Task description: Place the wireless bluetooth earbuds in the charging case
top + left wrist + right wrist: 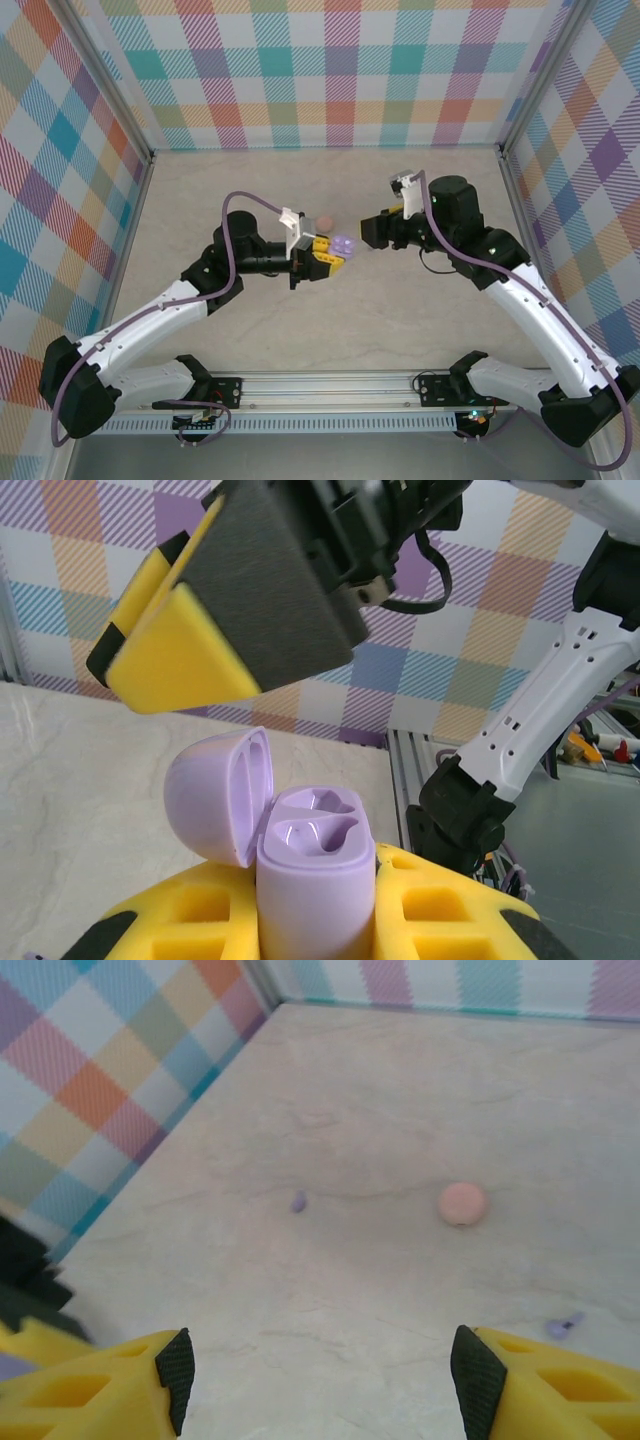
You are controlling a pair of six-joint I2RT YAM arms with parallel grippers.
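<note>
Lying loose on the pale table (420, 1080), well apart: first purple earbud (298, 1201) and second purple earbud (563, 1326), with a pink round case (462, 1203) resting roughly between them. Not yet seated in the purple charging case (315, 880), held upright over mid-table, just right of and nearer than the pink one. Showing a lid (215, 795) swung fully open at its hinge and two moulded wells (315, 820), both empty. Clamped by the left end effector (332, 256), yellow fingers (450, 910) shut tight against its sides. Facing it from the right, close but not touching, the right end effector (320, 1380): spread open, gripping nothing, bare table showing between its black-tipped tips. Plaid walls (330, 80) closing in the table on left, far and right sides.
</note>
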